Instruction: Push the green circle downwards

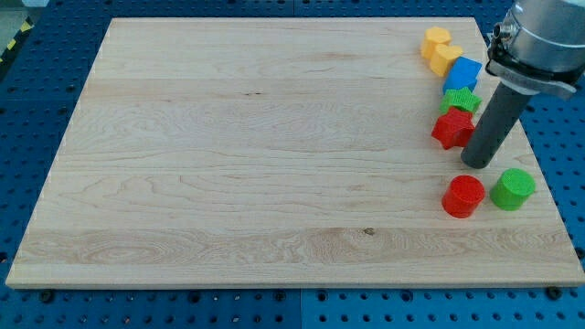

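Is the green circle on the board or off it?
On: the green circle sits inside the board's right edge, beside the red circle.

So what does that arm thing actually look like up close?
A straight dark grey rod, round and plain, ending in my tip. Above it sits a wider silvery-grey metal collar with a black band and small fittings on its side. No cables or markings show.

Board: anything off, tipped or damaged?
Nothing stands out. All blocks sit flat on the board, bunched at the view's right. My tip rests just right of the red star, above-left of the green circle.
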